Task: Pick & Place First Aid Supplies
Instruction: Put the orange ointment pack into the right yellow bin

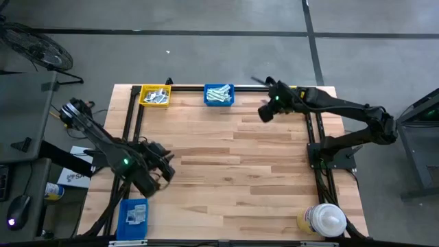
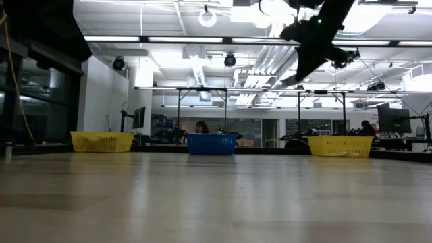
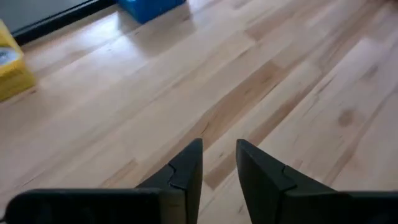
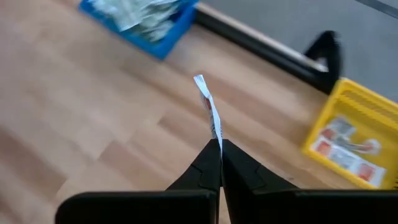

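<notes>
A small white packet with red marks [image 4: 210, 112] is in my right gripper [image 4: 219, 144], which is shut on it. The gripper hangs above the table's far right part [image 1: 265, 112], to the right of the blue bin [image 1: 219, 95], which is filled with pale packets. A yellow bin [image 4: 356, 138] holding red-marked packets shows beyond the gripper in the right wrist view. Another yellow bin [image 1: 155, 95] with packets stands at the far left. My left gripper [image 3: 219, 155] is open over bare wood near the table's left edge [image 1: 166, 171], with nothing between its fingers. My right gripper pinches the packet's near end [image 4: 215, 135] between its two fingertips. The fingers slant down toward the table's left. The packet sticks out past the fingertips, seen edge-on and slightly bent, clear of the table.
A second blue bin [image 1: 133, 215] with packets sits at the near left corner. A large white-capped bottle [image 1: 324, 219] stands at the near right. Black frame rails [image 1: 314, 137] run along the table's left, right and far sides. The middle is bare wood [image 1: 233, 158].
</notes>
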